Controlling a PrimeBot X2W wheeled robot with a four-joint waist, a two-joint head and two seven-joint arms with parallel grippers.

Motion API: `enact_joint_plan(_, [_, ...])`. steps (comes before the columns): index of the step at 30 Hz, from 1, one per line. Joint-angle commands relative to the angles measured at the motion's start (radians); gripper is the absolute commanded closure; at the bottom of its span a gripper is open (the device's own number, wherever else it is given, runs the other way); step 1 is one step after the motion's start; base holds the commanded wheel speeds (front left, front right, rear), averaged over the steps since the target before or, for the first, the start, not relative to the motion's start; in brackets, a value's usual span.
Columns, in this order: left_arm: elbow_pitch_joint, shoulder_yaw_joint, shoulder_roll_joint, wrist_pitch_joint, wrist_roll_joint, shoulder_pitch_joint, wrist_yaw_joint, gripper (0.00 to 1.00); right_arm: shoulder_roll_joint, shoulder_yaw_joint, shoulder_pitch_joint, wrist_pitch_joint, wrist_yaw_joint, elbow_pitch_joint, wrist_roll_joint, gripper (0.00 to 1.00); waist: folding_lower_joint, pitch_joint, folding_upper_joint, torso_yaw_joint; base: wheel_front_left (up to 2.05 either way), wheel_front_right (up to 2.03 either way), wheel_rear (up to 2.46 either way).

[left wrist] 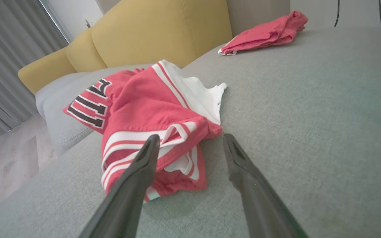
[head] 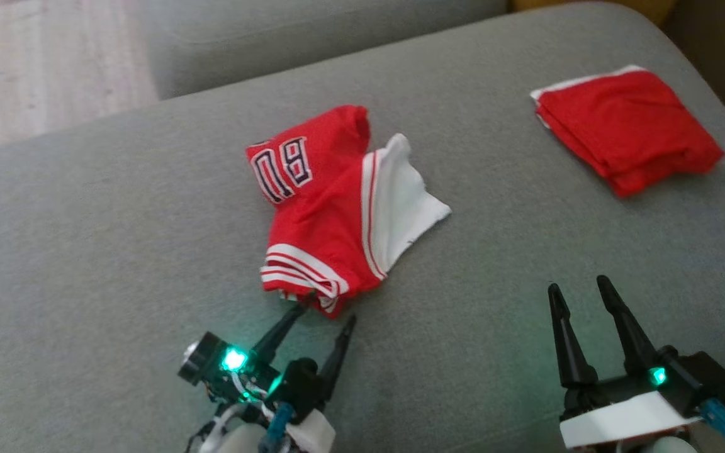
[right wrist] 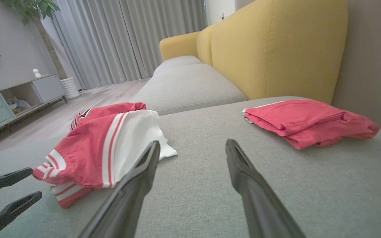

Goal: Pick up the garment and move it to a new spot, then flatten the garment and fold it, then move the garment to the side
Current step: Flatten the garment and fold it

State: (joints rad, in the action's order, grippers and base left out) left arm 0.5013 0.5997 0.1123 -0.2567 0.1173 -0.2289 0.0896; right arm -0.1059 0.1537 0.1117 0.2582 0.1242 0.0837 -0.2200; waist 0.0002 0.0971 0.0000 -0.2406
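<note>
The garment [head: 325, 207], a crumpled red and white piece with dark lettering and striped hems, lies in the middle of the grey sofa cushion [head: 494, 264]. My left gripper [head: 325, 314] is open at its near striped hem, one fingertip touching the hem's edge. In the left wrist view the garment [left wrist: 144, 109] bunches up right ahead of the left gripper [left wrist: 190, 138], part of the hem lying between the fingers. My right gripper [head: 578, 284] is open over bare cushion, well right of the garment. The right wrist view has the garment [right wrist: 101, 145] to the left of the right gripper [right wrist: 193, 142], with the left gripper [right wrist: 35, 182] beside the hem.
A folded red garment [head: 627, 129] lies at the cushion's far right, near its edge. The yellow backrest [right wrist: 276, 49] rises behind it. A second grey cushion [head: 312, 31] adjoins at the back, with pale floor [head: 41, 63] off the far left.
</note>
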Motion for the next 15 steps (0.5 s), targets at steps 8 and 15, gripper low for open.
enact_joint_plan(8, [0.063, -0.014, 0.047, -0.005, 0.003, -0.132, 0.062, 0.0, -0.002, 0.037, -0.063, 0.004, 0.007, -0.028, -0.024, 0.0, -0.0002, 0.077, 0.0, -0.068, 0.0, 0.0, 0.0])
enact_joint_plan(15, [0.021, 0.019, 0.075, -0.005, -0.01, -0.182, 0.088, 1.0, 0.005, 0.029, -0.073, 0.004, 0.007, -0.023, -0.026, 0.0, -0.0002, 0.087, 0.0, -0.08, 0.0, 0.0, 0.0])
